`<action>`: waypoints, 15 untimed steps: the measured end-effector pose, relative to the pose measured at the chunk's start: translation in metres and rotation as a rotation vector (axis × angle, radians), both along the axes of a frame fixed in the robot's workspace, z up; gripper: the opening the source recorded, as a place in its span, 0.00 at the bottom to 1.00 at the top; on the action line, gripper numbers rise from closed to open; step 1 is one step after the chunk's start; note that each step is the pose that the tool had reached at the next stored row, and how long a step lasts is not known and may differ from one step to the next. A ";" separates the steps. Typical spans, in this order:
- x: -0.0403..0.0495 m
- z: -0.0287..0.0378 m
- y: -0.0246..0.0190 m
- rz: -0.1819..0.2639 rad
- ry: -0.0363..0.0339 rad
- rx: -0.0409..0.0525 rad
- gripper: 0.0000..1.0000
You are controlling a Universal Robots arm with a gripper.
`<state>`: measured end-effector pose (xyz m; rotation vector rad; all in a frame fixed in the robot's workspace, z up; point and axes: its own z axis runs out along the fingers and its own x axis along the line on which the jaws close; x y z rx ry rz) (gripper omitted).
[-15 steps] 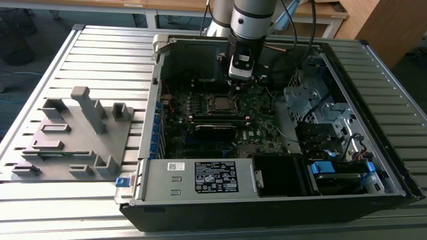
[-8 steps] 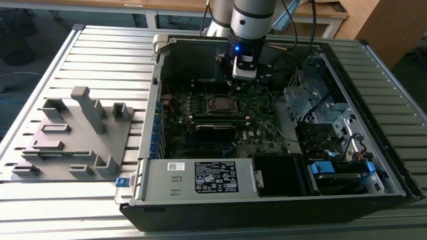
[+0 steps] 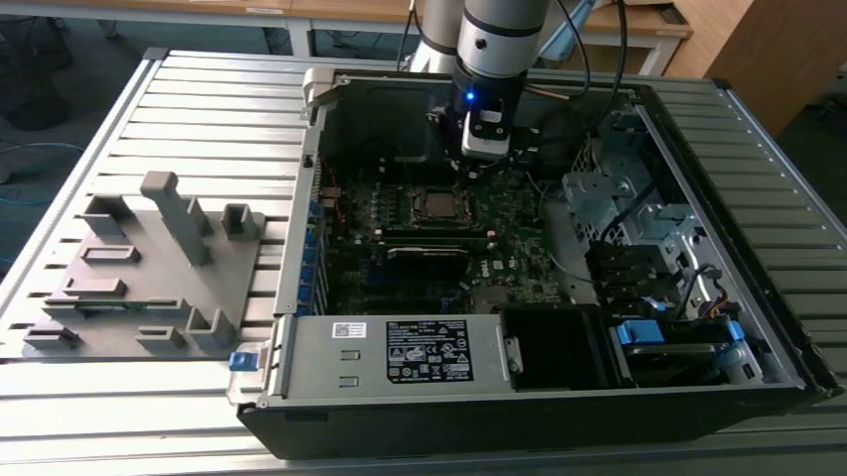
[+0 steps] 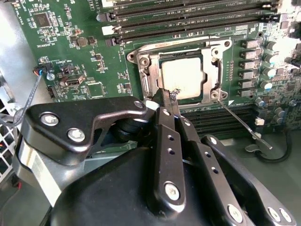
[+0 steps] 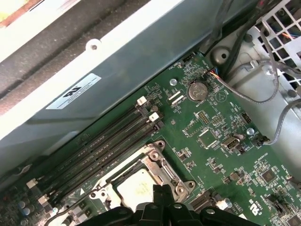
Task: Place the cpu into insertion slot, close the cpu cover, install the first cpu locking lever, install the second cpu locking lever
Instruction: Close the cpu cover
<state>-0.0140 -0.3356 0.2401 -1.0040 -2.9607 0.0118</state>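
The cpu (image 4: 181, 77) lies in the insertion slot (image 4: 146, 70) on the green board, its pale silver top showing. The cpu cover (image 4: 215, 66) lies flat around it, framing the chip. A thin metal locking lever (image 4: 241, 121) sticks out from one socket corner, raised over the memory slots. My gripper (image 4: 168, 98) hovers at the socket's edge, fingers pressed together, with a small wire-like end right at their tips. In the exterior view the gripper (image 3: 479, 151) hangs inside the case just behind the socket (image 3: 437, 205). The first wrist view has the cpu (image 5: 136, 186) beside the fingertips (image 5: 162, 190).
Long black memory slots (image 4: 188, 19) run along both sides of the socket. A metal drive cage (image 3: 636, 213) with cables fills the case at the exterior view's right, and a power supply (image 3: 397, 352) sits at the front. A grey fixture (image 3: 146, 268) stands outside the case.
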 end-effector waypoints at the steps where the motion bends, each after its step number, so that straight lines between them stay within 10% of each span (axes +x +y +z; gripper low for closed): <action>1: 0.0000 -0.0001 0.0000 0.010 0.0000 0.0000 0.10; 15: 0.0000 -0.0002 0.0000 0.075 0.0000 0.0009 0.10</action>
